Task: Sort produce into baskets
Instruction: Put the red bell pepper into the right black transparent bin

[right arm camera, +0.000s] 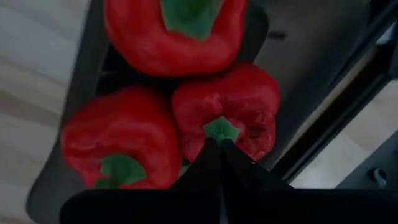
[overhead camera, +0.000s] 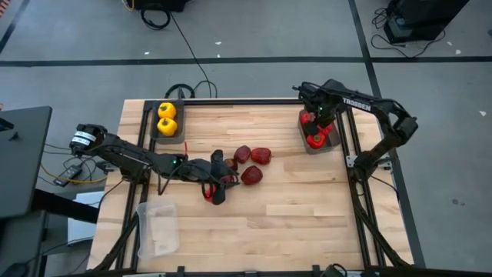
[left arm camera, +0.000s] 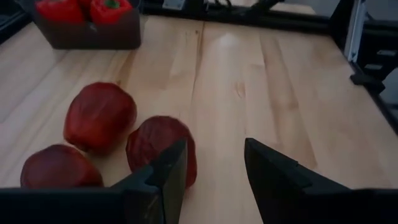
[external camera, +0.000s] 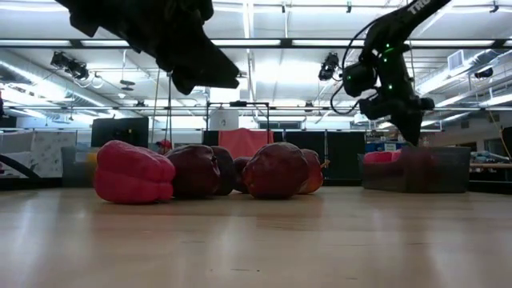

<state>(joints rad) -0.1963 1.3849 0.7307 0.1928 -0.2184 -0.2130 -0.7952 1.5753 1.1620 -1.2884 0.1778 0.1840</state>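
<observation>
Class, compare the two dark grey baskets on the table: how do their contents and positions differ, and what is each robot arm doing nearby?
The left grey basket holds two yellow peppers; the right grey basket holds red peppers, three by the right wrist view. The right gripper hangs over the right basket, fingers closed; the left gripper is partly open above the maroon fruits, away from the left basket. Both baskets sit near the far edge.

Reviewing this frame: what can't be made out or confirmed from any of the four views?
- Contents of the clear basket: high view only, too small and see-through to tell.
- Count of dark fruits: left arm covers part of the cluster from above; they overlap in the low view.
- Right end effector: shut fingers hide part of the red peppers beneath.
</observation>
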